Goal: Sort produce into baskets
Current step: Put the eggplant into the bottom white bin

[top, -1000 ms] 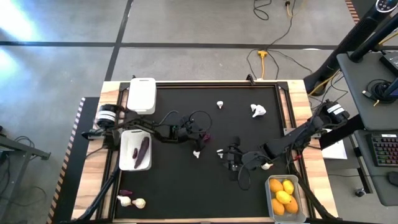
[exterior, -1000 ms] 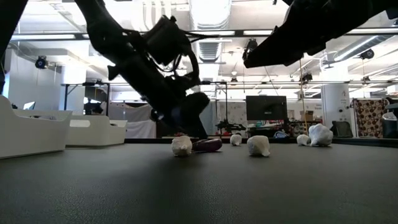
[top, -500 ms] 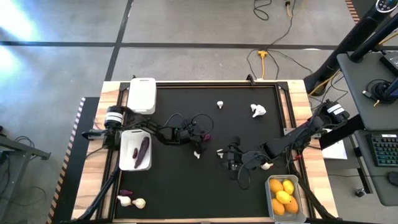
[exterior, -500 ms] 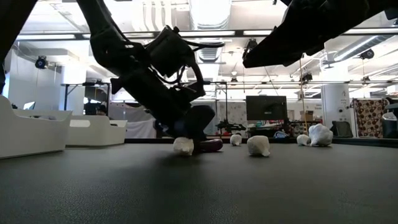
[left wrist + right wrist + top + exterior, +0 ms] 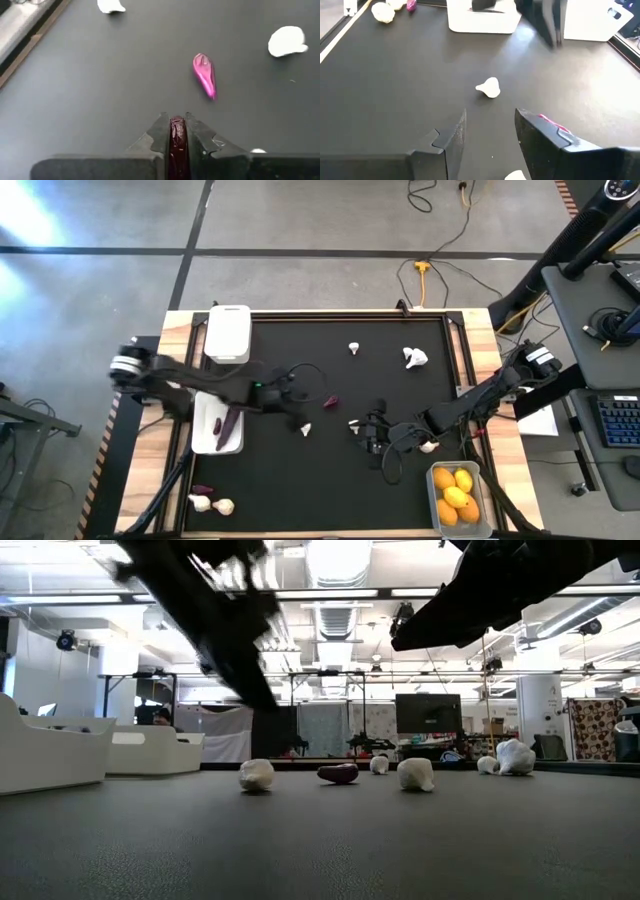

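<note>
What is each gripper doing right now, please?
Left gripper: shut on a dark purple eggplant piece.
Right gripper: open, empty, well above the mat.

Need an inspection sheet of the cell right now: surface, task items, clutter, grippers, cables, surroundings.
Surface: black mat.
Job's things: loose garlic bulbs and two eggplants on the mat; near white basket holds eggplants; far white basket, contents unclear; clear basket holds yellow and orange fruits.
Clutter: none seen on the mat.
Grippers: left gripper shut on a dark purple piece; right gripper open, mid-mat.
Cables: arm cables loop over the mat; yellow cable on the floor.
Surroundings: desk with keyboard; people: nothing seen.
</note>
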`<state>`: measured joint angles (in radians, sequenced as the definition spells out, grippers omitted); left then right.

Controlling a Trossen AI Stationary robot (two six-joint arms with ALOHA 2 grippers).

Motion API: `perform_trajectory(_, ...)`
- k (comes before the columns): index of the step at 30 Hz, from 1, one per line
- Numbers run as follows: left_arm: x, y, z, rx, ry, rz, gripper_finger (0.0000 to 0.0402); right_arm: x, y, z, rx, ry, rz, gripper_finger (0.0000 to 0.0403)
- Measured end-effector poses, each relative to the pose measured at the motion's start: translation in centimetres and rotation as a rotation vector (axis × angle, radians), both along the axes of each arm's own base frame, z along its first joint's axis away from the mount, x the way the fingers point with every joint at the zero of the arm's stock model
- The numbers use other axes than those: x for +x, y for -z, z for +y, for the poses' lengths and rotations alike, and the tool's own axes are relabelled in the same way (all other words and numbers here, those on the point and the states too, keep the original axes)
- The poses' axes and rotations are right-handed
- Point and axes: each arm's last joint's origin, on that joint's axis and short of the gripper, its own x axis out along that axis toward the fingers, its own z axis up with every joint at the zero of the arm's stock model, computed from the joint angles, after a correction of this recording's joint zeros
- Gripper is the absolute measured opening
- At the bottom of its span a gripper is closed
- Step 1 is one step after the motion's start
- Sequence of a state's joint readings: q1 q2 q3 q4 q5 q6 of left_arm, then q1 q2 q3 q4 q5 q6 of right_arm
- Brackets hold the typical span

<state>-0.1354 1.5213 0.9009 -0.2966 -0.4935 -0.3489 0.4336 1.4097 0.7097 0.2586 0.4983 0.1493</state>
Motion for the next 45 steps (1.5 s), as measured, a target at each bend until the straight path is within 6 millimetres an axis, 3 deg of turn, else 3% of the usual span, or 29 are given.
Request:
perform_trajectory(5,-5.9,-4.0,-1.6,-0.112,-0.123,0.024,0.0016,0.0,0.0,0.0,0.01,0.004,-0.001,0.0154)
perform_trajectory(9,-10.2,-4.7,-2.8,-0.204,-0.28,0.113,0.0016,0.0,0.0,0.0,0.023,0.01,-0.003,0.0148)
perform_trajectory(13,-12.5,-4.3,-3.7,-0.273,-0.439,0.204,0.0017,0.0,0.0,0.0,0.025,0.01,-0.004,0.0141)
perform_trajectory(19,-12.7,-2.7,-4.1,-0.313,-0.614,0.333,0.0017,0.0,0.0,0.0,0.076,0.033,-0.014,0.0137)
perform_trajectory(27,-12.6,1.2,-3.1,-0.306,-0.761,0.549,0.0017,0.0,-0.1,0.0,0.082,0.033,-0.016,0.0135)
perform_trajectory(34,-13.4,3.4,-1.8,-0.189,-0.869,0.555,0.002,0.0,0.0,0.0,0.081,0.028,-0.013,0.0134)
perform_trajectory(45,-12.7,4.8,-1.9,-0.101,-0.916,0.57,0.0093,0.0,0.0,0.0,0.075,0.026,-0.009,0.0145)
